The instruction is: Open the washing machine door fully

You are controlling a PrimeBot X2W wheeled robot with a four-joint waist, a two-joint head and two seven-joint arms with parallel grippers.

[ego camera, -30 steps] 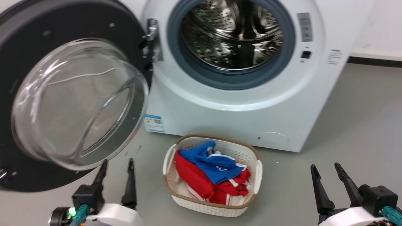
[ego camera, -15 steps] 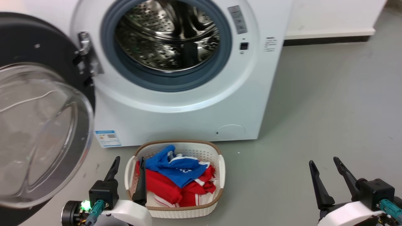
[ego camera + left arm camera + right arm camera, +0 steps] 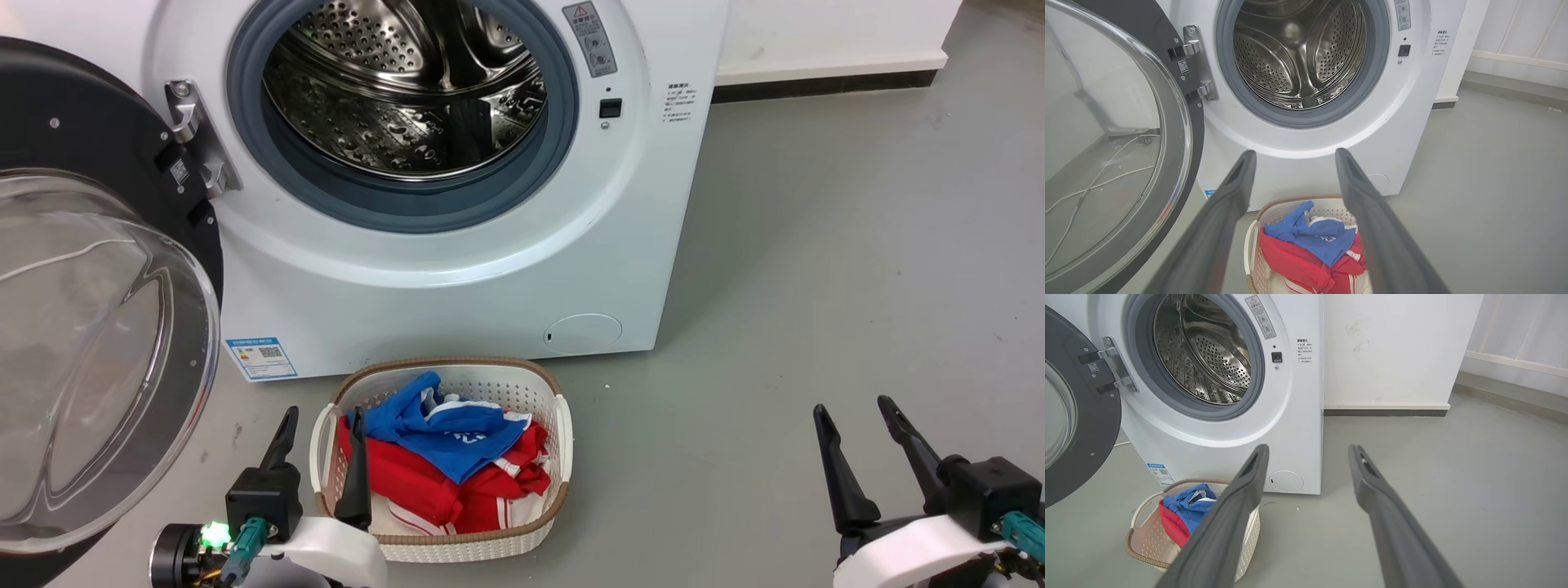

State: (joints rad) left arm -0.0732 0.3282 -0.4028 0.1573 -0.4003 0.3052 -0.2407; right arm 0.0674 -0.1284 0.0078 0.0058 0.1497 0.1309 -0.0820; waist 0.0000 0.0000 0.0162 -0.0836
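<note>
So, one washing machine, and the washing machine door is swung way out to the left on its metal hinge, leaving the steel drum wide open to view. There are two grippers, both low and holding nothing. The left gripper has its two fingers spread, near the one white basket. The right gripper is spread too, well off right. The basket's got one blue garment on top of red stuff.

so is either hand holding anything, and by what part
Nothing is held: the left hand and right hand are open and empty.
</note>
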